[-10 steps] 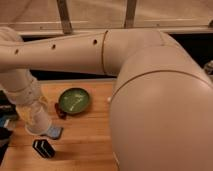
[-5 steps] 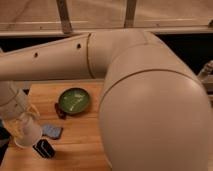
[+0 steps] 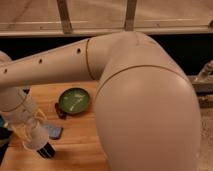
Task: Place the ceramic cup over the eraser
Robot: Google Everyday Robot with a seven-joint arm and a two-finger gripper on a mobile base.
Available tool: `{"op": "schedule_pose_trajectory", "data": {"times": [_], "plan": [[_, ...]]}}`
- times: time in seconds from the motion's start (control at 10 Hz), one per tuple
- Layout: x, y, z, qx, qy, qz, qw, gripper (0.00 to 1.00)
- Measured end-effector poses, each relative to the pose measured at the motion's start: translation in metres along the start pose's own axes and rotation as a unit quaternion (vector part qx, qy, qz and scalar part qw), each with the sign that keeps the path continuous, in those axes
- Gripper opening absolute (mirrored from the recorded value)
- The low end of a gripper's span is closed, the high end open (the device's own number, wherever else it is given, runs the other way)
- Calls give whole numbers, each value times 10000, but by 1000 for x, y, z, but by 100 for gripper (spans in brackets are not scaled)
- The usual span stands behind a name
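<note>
The white ceramic cup (image 3: 36, 139) hangs at the end of my gripper (image 3: 28, 129) at the lower left, and the gripper is shut on it. The cup sits just above and to the left of the eraser (image 3: 46, 150), a small black block with thin white stripes on the wooden table (image 3: 80, 145). The cup's lower edge overlaps the eraser's top left, so part of the eraser is hidden. I cannot tell whether they touch. My big white arm (image 3: 145, 115) fills the middle and right of the view.
A blue-grey soft pad (image 3: 54, 132) lies just right of the cup. A green bowl (image 3: 75, 100) stands behind it, with a small dark red thing (image 3: 60, 112) at its left rim. A dark object (image 3: 4, 134) is at the left edge. A railing (image 3: 100, 31) runs behind the table.
My gripper has moved down and towards the front with the cup, from above the pad to right over the eraser. The arm has shifted a little in the view.
</note>
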Motion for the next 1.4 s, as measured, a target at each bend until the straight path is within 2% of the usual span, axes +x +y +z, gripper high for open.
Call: {"op": "schedule_pose_trajectory", "data": {"times": [0.4,1.4], "plan": [[-1,-5,10,-118,-4,53,9999,3],[0,-6,10,-121,-5,53,9999,3]]}}
